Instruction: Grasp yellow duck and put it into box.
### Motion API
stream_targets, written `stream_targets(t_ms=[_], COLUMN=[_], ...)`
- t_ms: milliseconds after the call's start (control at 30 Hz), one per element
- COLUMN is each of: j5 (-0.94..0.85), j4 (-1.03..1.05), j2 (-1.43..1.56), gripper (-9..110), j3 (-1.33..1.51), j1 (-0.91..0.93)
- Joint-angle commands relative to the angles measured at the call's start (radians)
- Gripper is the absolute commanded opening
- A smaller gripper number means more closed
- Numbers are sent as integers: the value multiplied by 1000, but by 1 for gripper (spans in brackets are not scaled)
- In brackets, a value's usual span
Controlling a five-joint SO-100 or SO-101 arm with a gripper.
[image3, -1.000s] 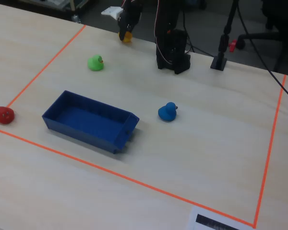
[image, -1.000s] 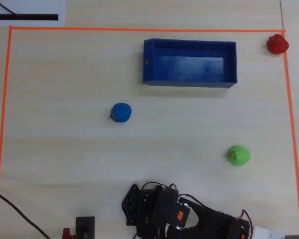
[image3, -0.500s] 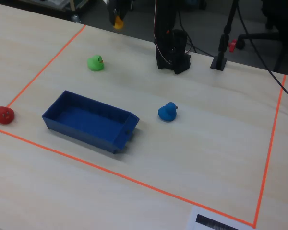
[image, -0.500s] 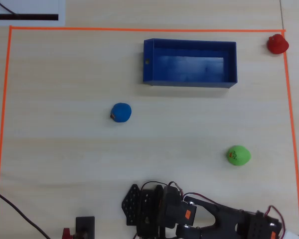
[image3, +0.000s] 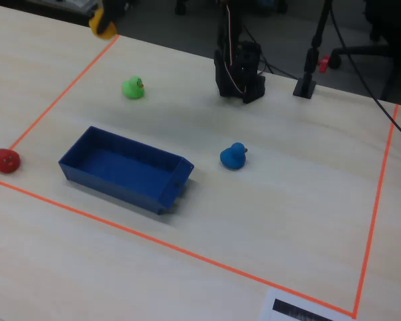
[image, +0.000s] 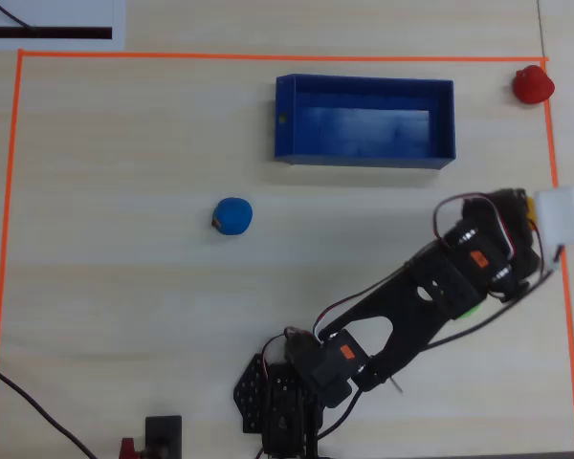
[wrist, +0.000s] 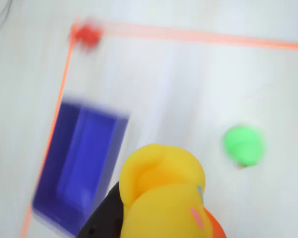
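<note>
The wrist view is smeared with motion blur: the box (wrist: 79, 168), the green toy (wrist: 243, 145) and the red toy (wrist: 87, 33) are soft blobs. The yellow duck (wrist: 164, 198) runs off the bottom edge, covering the gripper (wrist: 139, 223), so its jaws cannot be read. In the overhead view, the arm (image: 430, 296) covers nearly all of the green toy (image: 469, 310). In the fixed view, the top edge crops the gripper.

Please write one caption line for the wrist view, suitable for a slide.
Wrist view: yellow duck held in the gripper above the table, with the blurred blue box, green toy and red toy beyond.
</note>
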Motion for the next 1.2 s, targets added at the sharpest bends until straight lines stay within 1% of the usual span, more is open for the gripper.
stream_targets(t_ms=[0,100,233,400,667,1000,1167], j5=[-32,-74,-120,-126,-160,-218,-268], j4=[12,-86,-207,-224,-334,-425,-508], j2=[11,-34,-138,-287,-525,-842,-919], gripper=[0,0,0,0,0,0,1], j3=[-17,29,17,-66,-147,-371,-390], j1=[-236,-327,-414,-479,-491,-483,-471])
